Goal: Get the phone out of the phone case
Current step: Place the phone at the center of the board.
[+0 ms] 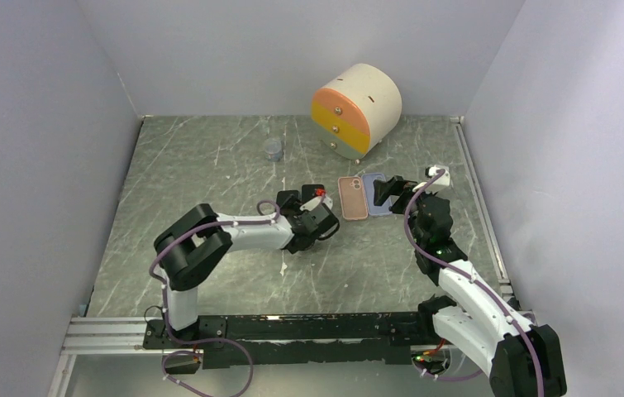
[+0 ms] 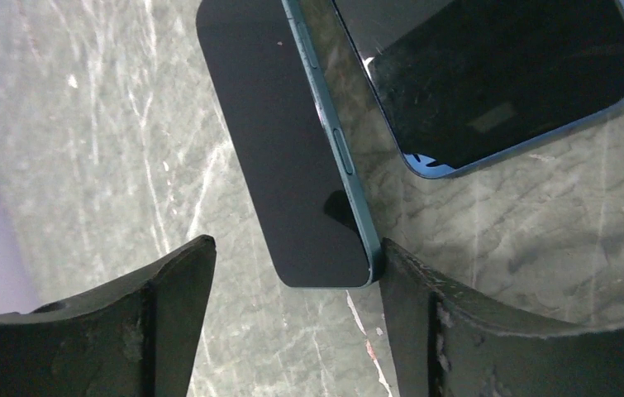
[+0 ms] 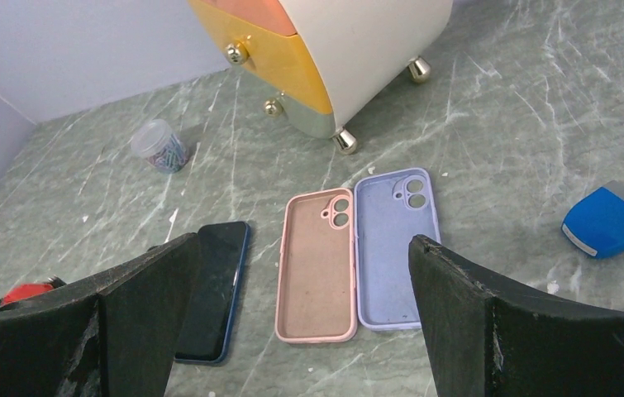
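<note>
A dark phone point(image 3: 213, 289) with a blue rim lies bare on the table, left of an empty pink case point(image 3: 318, 265) and an empty lilac case point(image 3: 395, 248). In the left wrist view a dark phone point(image 2: 283, 149) with a teal side and buttons has its near end between my open fingers, and the right fingertip point(image 2: 399, 265) touches its corner. A second glossy, blue-rimmed slab point(image 2: 498, 74) lies beyond it. My left gripper point(image 2: 297, 248) holds nothing. My right gripper point(image 3: 304, 248) hovers wide open above the two cases. In the top view both cases point(image 1: 352, 197) sit between the grippers point(image 1: 325, 217) point(image 1: 391, 192).
A round cream, pink and yellow drawer cabinet point(image 1: 358, 107) stands at the back. A small clear jar of clips point(image 3: 159, 145) is at the back left. A blue block point(image 3: 607, 222) lies to the right of the cases. Grey walls close in the table point(image 1: 209, 165).
</note>
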